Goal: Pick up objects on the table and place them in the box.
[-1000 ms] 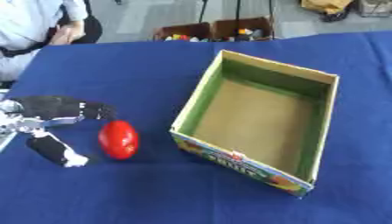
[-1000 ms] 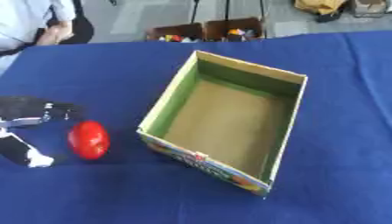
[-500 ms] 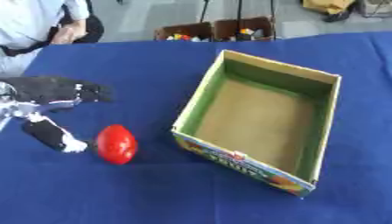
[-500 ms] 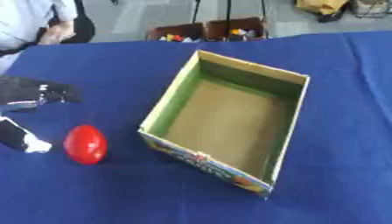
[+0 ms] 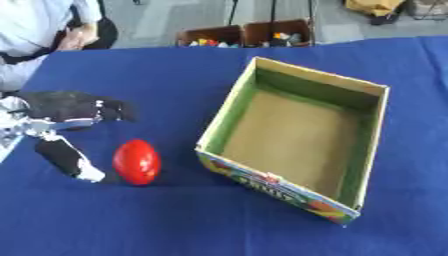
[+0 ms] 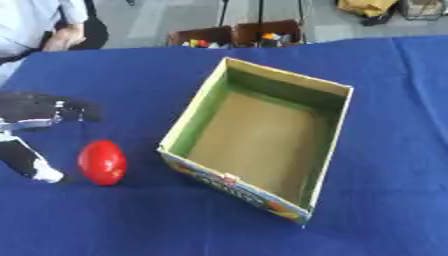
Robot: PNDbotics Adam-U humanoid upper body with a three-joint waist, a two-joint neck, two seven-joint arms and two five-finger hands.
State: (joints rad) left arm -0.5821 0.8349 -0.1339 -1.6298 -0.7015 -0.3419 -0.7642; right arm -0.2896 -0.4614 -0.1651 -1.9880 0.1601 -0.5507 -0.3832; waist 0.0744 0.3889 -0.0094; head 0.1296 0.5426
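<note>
Red round obj (image 5: 136,161) on blue tablecloth (image 5: 157,220), sitting at approx 8 o'clock of the frame, about as wide as tall. Glossy, plain red, bright highlight at lower right. Small dark shadow under its base. It's on the cloth, outside the box, just beside the box's near-left wall but not touching it.

Box (image 5: 360,92) at center-right: open-top cardboard, rotated so a corner points to approx 5 o'clock. Inside walls green, floor plain brown, nothing visible inside. Outer near wall has colourful print (yellow/red/green), text unreadable.

Left hand (image 5: 66,107) enters from 9 o'clock edge, black w/ silver parts at wrist side. Fingers (image 5: 109,109) extend toward 3 o'clock, above and to far-left of the red obj. Thumb (image 5: 68,158) is black w/ whitish tip, angled down toward 5 o'clock, tip just beside the red obj's left side; can't tell if touching. Hand spread wide, gap between fingers and thumb, holding nothing. Red obj lies at approx 4 o'clock of the palm, below the fingers, right of thumb tip.

Right hand: not seen in either eye view.

Far side, past table edge at 12 o'clock: two brown bins (image 5: 245,34) w/ small mixed-colour items, too small to ID.
</note>
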